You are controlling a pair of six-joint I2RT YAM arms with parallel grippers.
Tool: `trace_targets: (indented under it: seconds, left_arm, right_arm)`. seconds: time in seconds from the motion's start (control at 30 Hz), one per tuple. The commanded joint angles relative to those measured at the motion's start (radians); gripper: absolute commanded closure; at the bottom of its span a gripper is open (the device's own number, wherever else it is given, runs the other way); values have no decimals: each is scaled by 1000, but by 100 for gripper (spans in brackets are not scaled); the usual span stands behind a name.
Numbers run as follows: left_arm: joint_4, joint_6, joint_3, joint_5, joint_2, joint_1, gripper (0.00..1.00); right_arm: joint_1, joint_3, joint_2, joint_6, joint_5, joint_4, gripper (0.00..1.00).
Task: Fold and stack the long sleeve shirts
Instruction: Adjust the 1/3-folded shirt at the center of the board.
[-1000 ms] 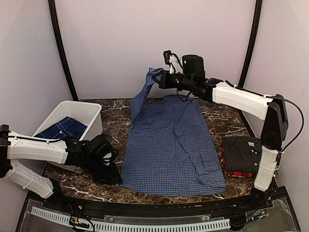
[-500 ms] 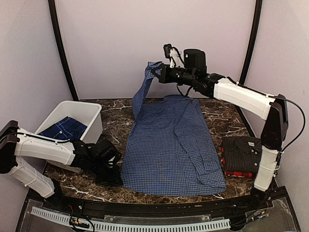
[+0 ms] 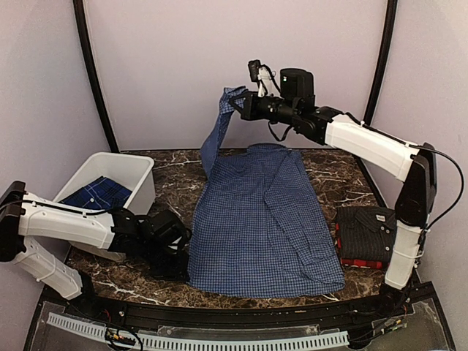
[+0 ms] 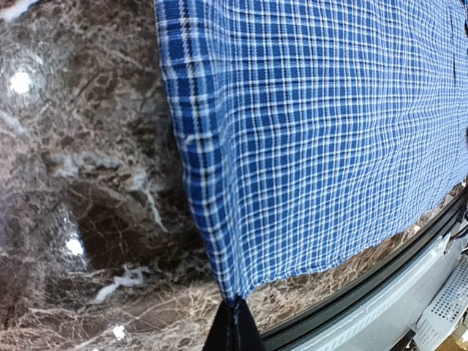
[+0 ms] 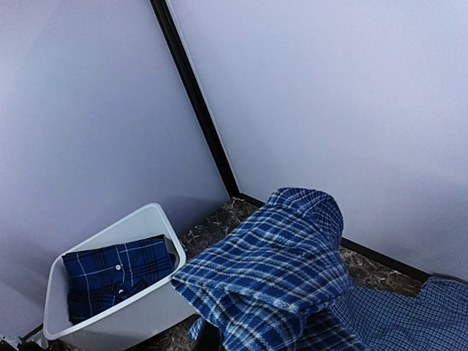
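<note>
From above, the left arm (image 3: 69, 225) lies low along the surface (image 3: 168, 172), jaws pinched shut on the near-left corner of the blue-check shirt (image 3: 263, 219). The right arm (image 3: 365, 142) stretches high, jaws clamped on the lifted sleeve (image 3: 218, 131). Left wrist: closed jaws grip the hem corner. Right wrist: sleeve cloth drapes over the jaws, hiding them.

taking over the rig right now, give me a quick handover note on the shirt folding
Left hand: shut on the near-left hem corner of the blue check shirt.
Right hand: shut on that shirt's sleeve, held high at the far side; the body lies spread flat.
Done: black pinstripe shirt folded on top of the red plaid shirt, at the right.
Left: fold the blue check shirt and stack it; a dark blue plaid shirt sits in the white bin.
</note>
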Motion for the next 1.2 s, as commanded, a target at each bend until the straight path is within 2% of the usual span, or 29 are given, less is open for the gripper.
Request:
trace_targets:
  seconds: [0.0, 0.23, 0.37, 0.4, 0.47, 0.53, 0.67, 0.8, 1.0, 1.17]
  left_arm:
    - [-77, 24, 32, 28, -19, -31, 100]
    - [-73, 68, 41, 87, -50, -37, 100]
    - [-151, 73, 100, -3, -61, -36, 84]
    - [-165, 70, 113, -23, -64, -36, 74]
    - [-191, 65, 149, -68, -68, -24, 68]
    - [-217, 70, 183, -95, -69, 2, 66]
    - [-257, 101, 228, -123, -79, 114, 65]
    - [-232, 200, 319, -108, -58, 240, 65]
    - [-253, 354, 585, -219, 123, 395, 64]
    - [-171, 427, 771, -209, 329, 488, 59]
  right_arm:
    - [0, 37, -31, -20, -20, 61, 100]
    - [4, 59, -12, -2, -64, 59, 100]
    - [38, -45, -36, 24, -115, 71, 100]
    - [51, -102, -52, 43, -138, 99, 100]
    - [84, -205, -77, 79, -186, 141, 100]
    - [126, -308, -103, 92, -189, 160, 100]
    - [181, -574, -192, 154, -164, 250, 100]
    - [212, -761, -241, 205, -128, 272, 100]
    - [256, -953, -289, 244, -62, 254, 100]
    - [290, -1012, -305, 255, -25, 234, 100]
